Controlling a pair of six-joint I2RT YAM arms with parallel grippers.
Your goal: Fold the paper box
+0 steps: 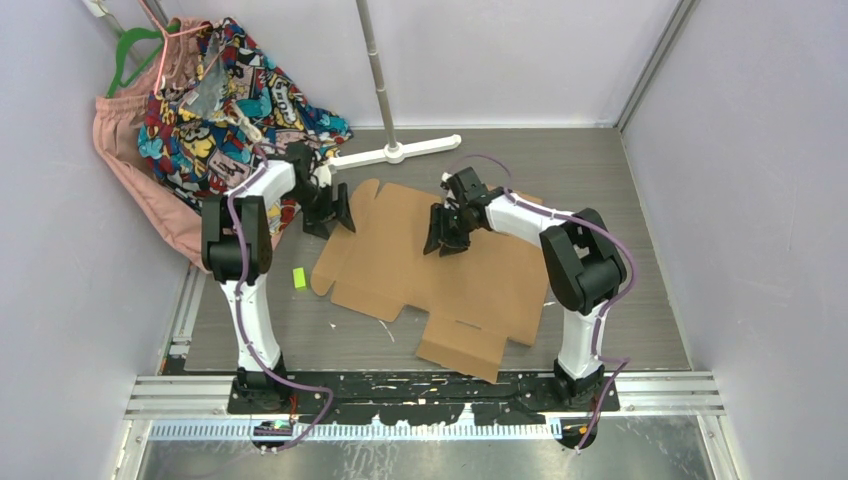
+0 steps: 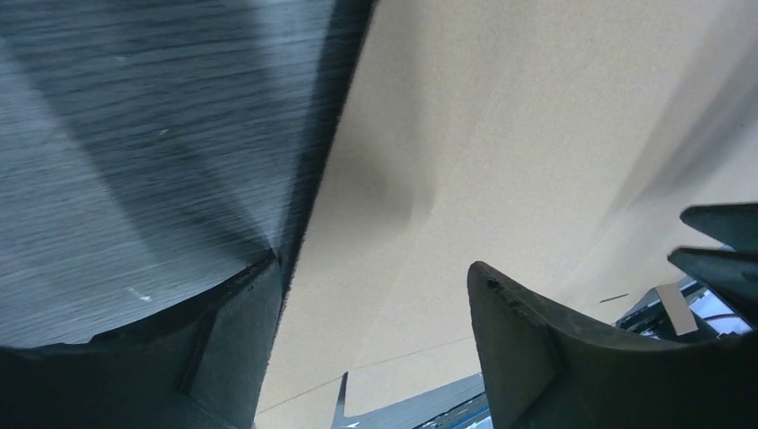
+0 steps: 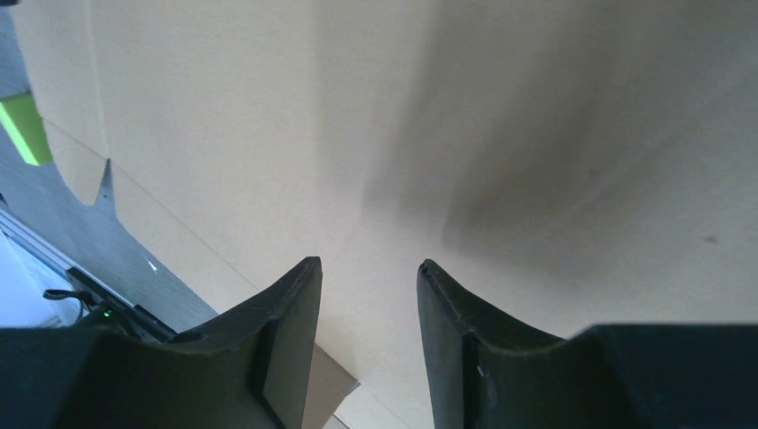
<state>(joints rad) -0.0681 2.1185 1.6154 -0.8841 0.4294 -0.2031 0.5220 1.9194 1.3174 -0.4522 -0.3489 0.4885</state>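
Brown corrugated cardboard: the paper box point(image 1: 430, 270) as a large die-cut sheet with flaps and tabs, unfolded, flat on the grey wood-grain tabletop point(image 1: 620, 300) between the left arm point(image 1: 245, 290) and the right arm point(image 1: 585, 320). Partly covered in the overhead view by the ends of both arms, so any creases beneath them hidden. Cut off in both wrist views, filling most of each with plain tan surface and soft shadow; no outline of the whole to be had there.

Wide apart, the left fingers point(image 2: 527, 349), straddling the sheet's left edge: one over bare tabletop, the other over cardboard. Hard to tell whether that edge rests flat or rides slightly up; only a dark band along it. Blur over much of that view. Touch between fingers and cardboard not decidable.

Apart by a narrow gap, the right fingers point(image 3: 465, 340), nothing between them, pointed down at the middle of the sheet, toward its far side. Tips against the cardboard or just above it: cannot tell.

Near flap close to the black base plate point(image 1: 420, 385) at the tabletop's near edge, one corner reaching over its edge. Left flaps rounded, near a small lime-green scrap point(image 1: 299, 277), not touching it. Far edge near the white T-shaped stand foot point(image 1: 400, 152) with its metal pole point(image 1: 375, 70). Open tabletop to the right of the sheet and along the far side; less on the left, with a heap of pink and comic-print clothing point(image 1: 215, 110) at the far left corner, close behind the left arm.
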